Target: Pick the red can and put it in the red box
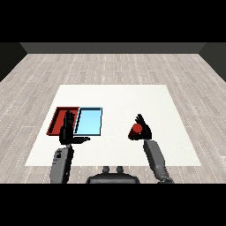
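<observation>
Head view shows the right hand (pixel 144 129) open beside the red can (pixel 136 129) at the right side of the white table (pixel 119 99); whether the can is clear of the surface is hard to judge from this angle. Well apart to the left lie the red tray (pixel 56 120) and, touching it, the light blue tray (pixel 90 121). The left hand (pixel 67 130) stands with fingers straight, holding nothing, in front of the red tray. Grasping is not done yet; carrying the can across and setting it in the red tray remains.
</observation>
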### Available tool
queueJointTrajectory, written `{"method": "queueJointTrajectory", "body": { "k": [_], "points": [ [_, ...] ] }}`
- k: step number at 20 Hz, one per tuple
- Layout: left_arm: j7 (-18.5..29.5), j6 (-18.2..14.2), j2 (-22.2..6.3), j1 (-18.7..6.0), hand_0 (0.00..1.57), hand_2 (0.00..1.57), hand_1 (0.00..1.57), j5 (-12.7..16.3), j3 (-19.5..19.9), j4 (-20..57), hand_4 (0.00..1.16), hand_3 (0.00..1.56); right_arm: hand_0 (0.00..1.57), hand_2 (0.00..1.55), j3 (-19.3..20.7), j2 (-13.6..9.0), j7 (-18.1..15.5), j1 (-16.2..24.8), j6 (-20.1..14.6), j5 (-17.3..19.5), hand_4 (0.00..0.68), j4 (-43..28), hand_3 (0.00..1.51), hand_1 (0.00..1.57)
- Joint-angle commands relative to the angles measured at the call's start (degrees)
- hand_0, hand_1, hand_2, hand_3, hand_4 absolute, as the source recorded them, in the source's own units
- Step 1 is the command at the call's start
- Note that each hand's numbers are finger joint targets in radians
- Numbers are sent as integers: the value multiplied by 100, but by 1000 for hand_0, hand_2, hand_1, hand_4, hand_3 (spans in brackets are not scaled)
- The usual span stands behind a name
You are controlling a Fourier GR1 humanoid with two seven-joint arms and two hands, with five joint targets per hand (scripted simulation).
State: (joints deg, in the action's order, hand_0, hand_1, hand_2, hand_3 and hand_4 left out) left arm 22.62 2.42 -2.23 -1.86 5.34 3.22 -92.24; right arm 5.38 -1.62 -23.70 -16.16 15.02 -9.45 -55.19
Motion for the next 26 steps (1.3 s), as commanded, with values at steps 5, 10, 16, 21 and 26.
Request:
{"method": "queueJointTrajectory", "body": {
  "k": [5,10,16,21,26],
  "points": [
    [26,84,-10,214,0,0,0,32,-6,-132,0,0,0,0,-120,141,-107,-41,-109,14,0,219,0,0],
    [-286,80,-180,-93,0,0,0,126,146,-249,0,0,0,0,-87,69,-378,-318,80,55,0,805,0,0],
    [-244,155,-226,212,0,0,0,210,198,-377,0,0,0,0,-60,-110,-798,-693,-457,378,0,1626,0,0],
    [-36,-80,-62,-216,0,0,0,-19,113,-8,0,0,1482,1471,-230,110,-442,-472,-1544,314,566,1132,1436,1482],
    [190,128,-120,-21,0,0,0,51,153,197,0,0,1472,1456,-206,158,-370,-1056,-1798,345,600,1583,1404,1472]
  ]
}}
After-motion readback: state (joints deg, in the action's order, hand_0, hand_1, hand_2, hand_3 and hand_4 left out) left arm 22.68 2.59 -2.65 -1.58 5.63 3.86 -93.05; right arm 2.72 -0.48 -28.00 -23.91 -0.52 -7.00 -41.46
